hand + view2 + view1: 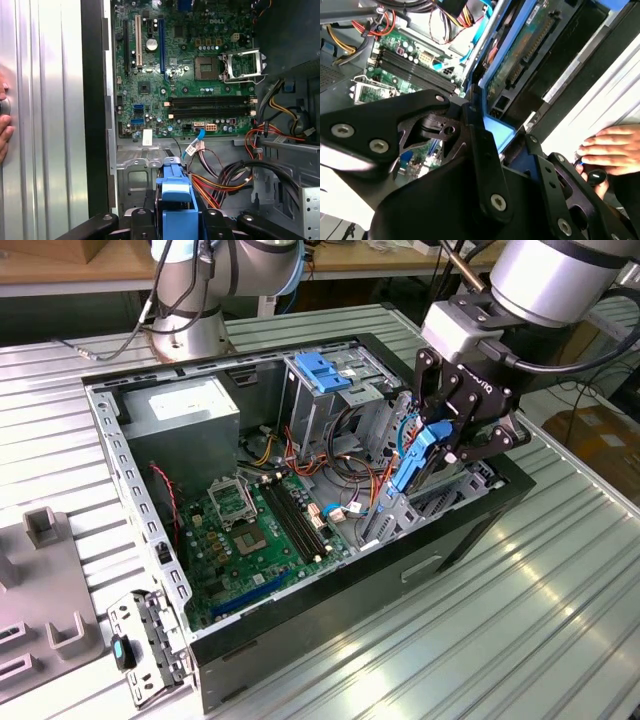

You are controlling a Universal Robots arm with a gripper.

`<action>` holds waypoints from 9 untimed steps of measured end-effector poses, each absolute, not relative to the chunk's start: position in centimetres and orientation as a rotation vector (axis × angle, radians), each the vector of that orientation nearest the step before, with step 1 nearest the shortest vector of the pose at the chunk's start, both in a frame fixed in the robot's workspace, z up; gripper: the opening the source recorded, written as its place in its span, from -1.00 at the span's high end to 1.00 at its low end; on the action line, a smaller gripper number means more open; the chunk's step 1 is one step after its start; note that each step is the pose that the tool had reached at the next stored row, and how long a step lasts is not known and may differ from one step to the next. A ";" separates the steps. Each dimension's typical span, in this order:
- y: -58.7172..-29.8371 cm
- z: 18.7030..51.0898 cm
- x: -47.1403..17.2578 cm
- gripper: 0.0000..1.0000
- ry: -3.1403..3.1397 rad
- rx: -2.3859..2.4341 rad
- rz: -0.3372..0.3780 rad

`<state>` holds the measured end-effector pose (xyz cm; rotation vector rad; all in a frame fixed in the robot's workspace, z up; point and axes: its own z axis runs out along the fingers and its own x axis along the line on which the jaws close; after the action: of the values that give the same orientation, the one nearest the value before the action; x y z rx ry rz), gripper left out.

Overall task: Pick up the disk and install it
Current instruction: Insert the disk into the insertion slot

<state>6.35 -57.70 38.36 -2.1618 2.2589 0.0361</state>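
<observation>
- Gripper [445, 445]: clenched on the disk's blue frame.
- Disk [415, 468]: held steeply tilted, partly inside the open case, by the wall on the exterior view's right. Its circuit-board face shows in the second wrist view.
- Case [350, 615]: lies open on the ribbed table [520, 640].
- Motherboard [260, 530]: on the case floor, beside the disk.
- Hand [615, 147]: some way out from the case wall.

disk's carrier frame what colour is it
Bright blue plastic; the disk's carrier frame shows best in the first wrist view.
</observation>
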 end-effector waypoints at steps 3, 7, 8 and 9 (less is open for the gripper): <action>-57.7 38.4 6.3 0.25 2.259 -2.162 0.036; -57.7 38.4 6.3 0.11 2.259 -2.162 0.036; -57.7 38.4 6.3 0.11 2.259 -2.162 0.036; -57.7 38.4 6.3 0.11 2.259 -2.162 0.036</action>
<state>6.35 -57.70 38.36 -2.1620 2.2591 0.0358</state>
